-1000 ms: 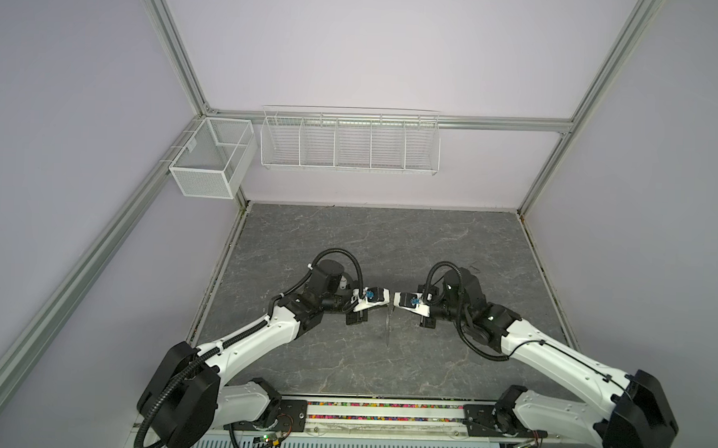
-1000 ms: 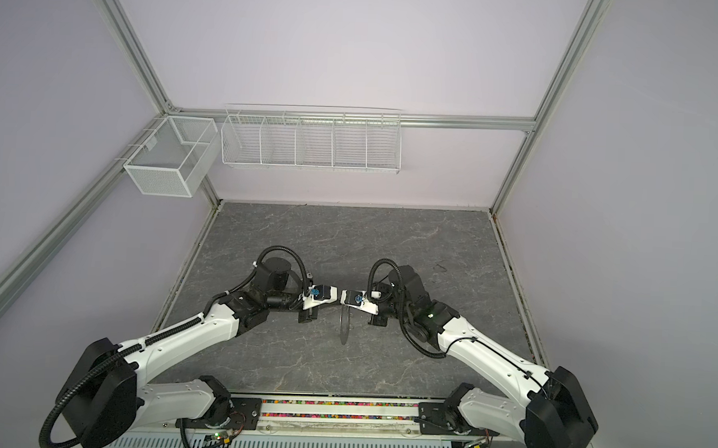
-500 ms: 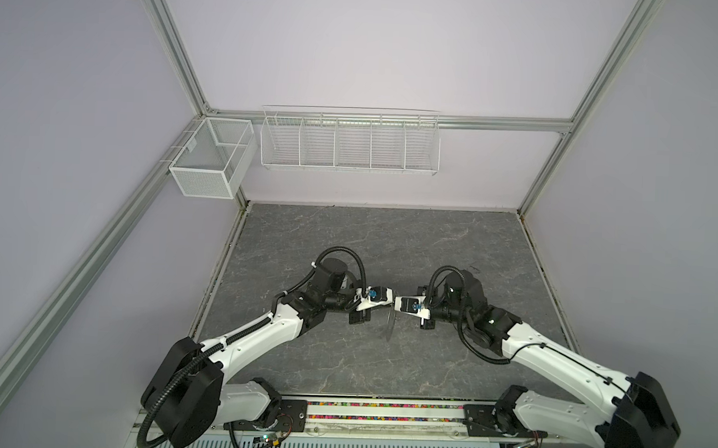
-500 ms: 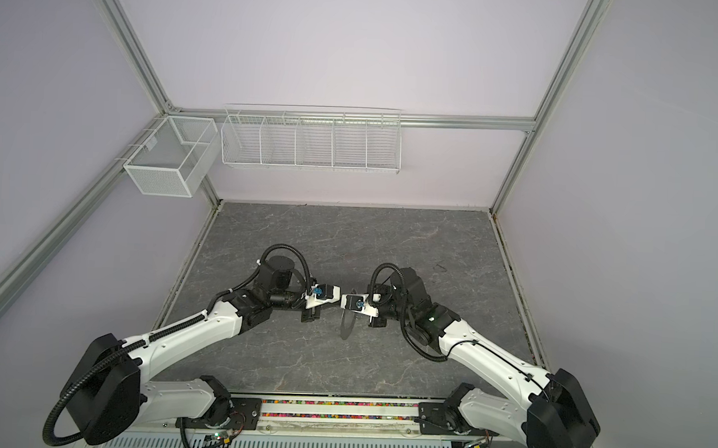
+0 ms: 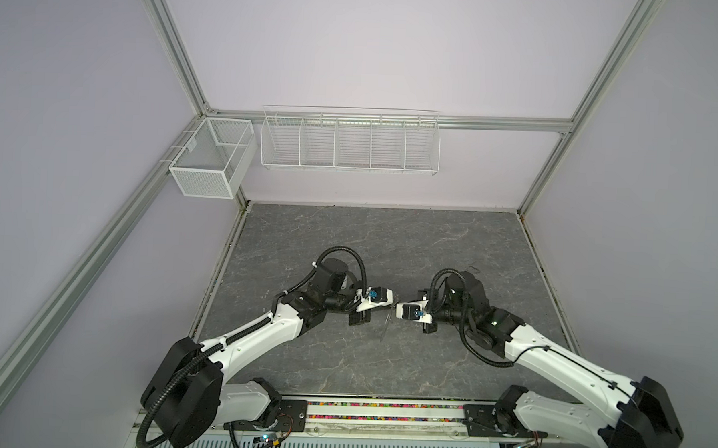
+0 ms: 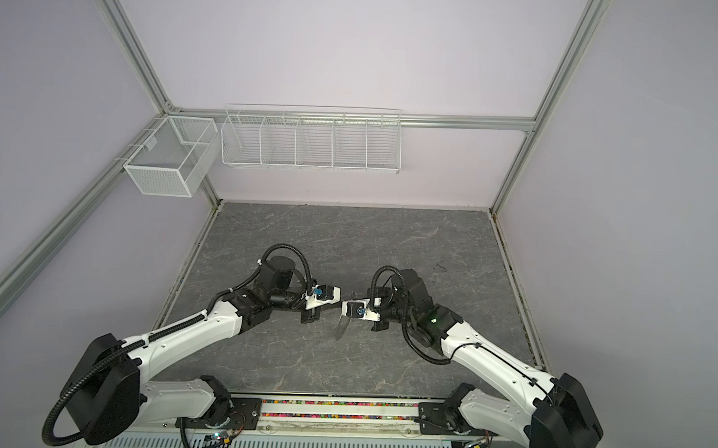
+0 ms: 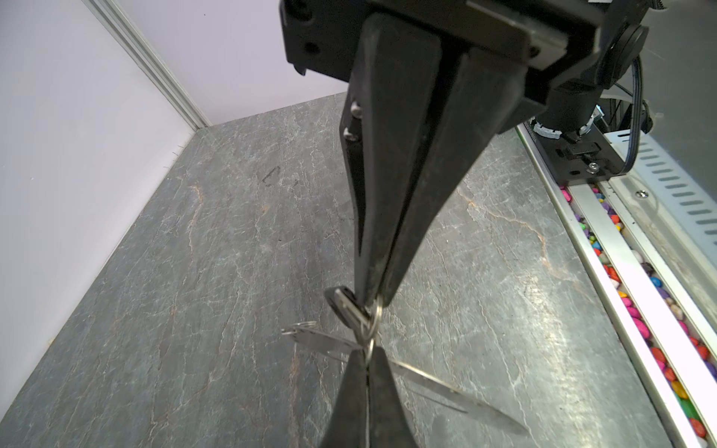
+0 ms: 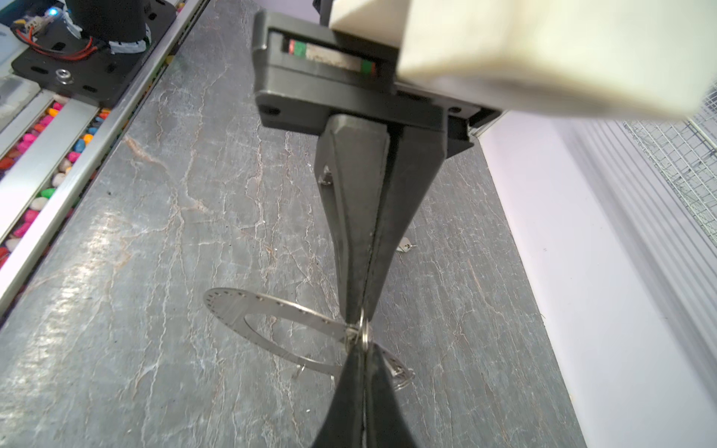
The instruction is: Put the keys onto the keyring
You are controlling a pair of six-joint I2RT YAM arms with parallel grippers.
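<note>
Both grippers meet tip to tip above the middle of the table, both shut. My left gripper [image 7: 366, 351] and my right gripper [image 8: 362, 347] each pinch the same small split ring [image 7: 371, 324]. The grey keyring [image 8: 248, 306], with small holes round its rim, hangs tilted from that spot, clear of the table; it shows edge-on in both top views [image 5: 386, 327] [image 6: 341, 328]. A key with a black tag [image 7: 343, 306] sits against the right gripper's fingertips. A small pale key [image 8: 405, 246] lies on the table beyond the left gripper's fingers.
Another small wire ring [image 8: 403, 378] hangs on the keyring's rim. A white wire rack [image 5: 349, 143] hangs on the back wall and a mesh box [image 5: 210, 164] on the left wall. A rail filled with coloured pebbles [image 7: 640, 302] runs along the table's front edge [image 5: 383, 394].
My right gripper has shifted slightly toward the front; both grippers are still tip to tip and shut. The keyring hangs under them much as before.
</note>
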